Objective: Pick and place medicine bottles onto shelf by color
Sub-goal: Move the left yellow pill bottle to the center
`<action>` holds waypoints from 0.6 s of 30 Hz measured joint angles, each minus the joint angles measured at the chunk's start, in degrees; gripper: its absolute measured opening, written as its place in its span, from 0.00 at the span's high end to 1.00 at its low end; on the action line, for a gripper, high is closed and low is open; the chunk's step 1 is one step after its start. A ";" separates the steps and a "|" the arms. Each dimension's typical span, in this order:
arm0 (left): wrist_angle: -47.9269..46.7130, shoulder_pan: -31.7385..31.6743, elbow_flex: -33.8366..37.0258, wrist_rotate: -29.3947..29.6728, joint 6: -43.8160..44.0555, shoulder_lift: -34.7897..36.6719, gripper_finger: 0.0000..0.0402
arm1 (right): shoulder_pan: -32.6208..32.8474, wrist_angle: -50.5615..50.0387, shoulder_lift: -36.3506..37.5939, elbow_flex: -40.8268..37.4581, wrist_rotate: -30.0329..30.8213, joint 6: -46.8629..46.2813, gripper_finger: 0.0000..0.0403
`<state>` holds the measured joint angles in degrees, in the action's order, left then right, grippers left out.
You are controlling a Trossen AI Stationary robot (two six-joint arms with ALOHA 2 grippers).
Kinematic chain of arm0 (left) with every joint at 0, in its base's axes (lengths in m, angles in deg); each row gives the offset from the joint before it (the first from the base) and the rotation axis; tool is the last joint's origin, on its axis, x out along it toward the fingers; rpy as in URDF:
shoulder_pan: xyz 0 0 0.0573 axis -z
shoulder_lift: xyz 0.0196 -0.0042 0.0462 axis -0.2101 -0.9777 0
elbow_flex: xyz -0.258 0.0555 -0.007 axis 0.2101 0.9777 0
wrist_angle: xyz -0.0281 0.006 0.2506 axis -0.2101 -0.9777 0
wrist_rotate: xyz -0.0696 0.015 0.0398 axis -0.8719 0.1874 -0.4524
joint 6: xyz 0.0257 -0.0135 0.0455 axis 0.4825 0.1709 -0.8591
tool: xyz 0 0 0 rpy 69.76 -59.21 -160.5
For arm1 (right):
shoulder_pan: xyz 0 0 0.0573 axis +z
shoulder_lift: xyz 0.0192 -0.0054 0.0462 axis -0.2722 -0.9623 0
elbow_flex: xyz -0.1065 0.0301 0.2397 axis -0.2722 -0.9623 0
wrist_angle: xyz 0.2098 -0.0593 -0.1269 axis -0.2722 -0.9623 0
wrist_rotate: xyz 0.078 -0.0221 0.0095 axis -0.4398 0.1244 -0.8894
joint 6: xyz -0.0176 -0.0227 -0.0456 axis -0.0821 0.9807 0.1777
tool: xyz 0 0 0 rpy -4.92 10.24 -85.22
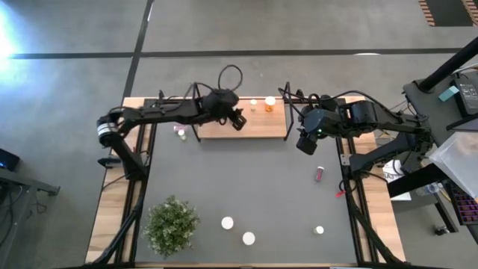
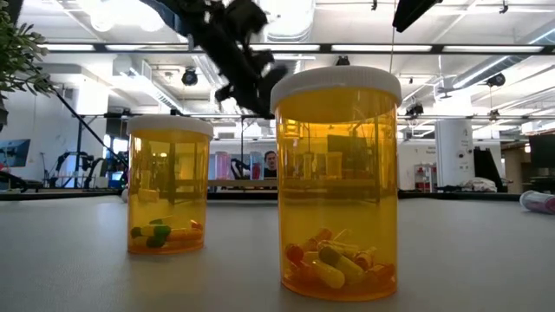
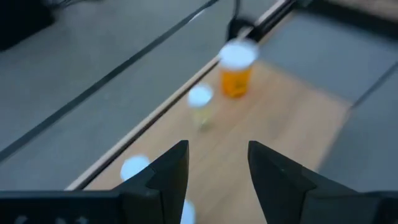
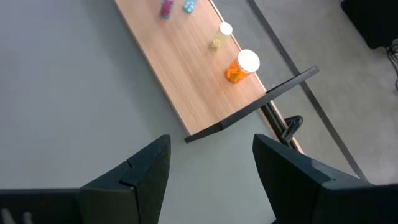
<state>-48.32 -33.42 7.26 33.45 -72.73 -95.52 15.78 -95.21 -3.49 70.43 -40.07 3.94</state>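
Grey mat held bottles scattered; shelf (image 1: 243, 125) sat at the far edge with an orange bottle (image 1: 269, 104) and a small pale one (image 1: 253, 104) already on it.
Left gripper (image 1: 237, 119) hovered over the shelf, fingers parted, holding nothing. Right gripper (image 1: 306, 143) hung just off the shelf's end, spread wider and empty. I judged the bottles light, rigid, slick plastic; I'd grip mid-body, below the cap. Pink bottle (image 1: 320, 174) lay on its side, likely to roll. Two orange bottles (image 2: 336, 182) blocked part of the low view.

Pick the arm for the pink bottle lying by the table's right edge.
Right, probably. The right gripper hovers open just off the shelf end, close to the pink bottle. The left gripper, also open, is over the shelf, farther away.
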 joint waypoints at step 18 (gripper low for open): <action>-28.76 1.63 -0.38 -5.64 6.69 27.04 0.63 | 0.00 0.00 -0.02 0.01 0.00 0.00 0.46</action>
<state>-77.08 -31.79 6.88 27.81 -66.05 -68.47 15.78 -95.21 -3.51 70.44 -40.07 3.94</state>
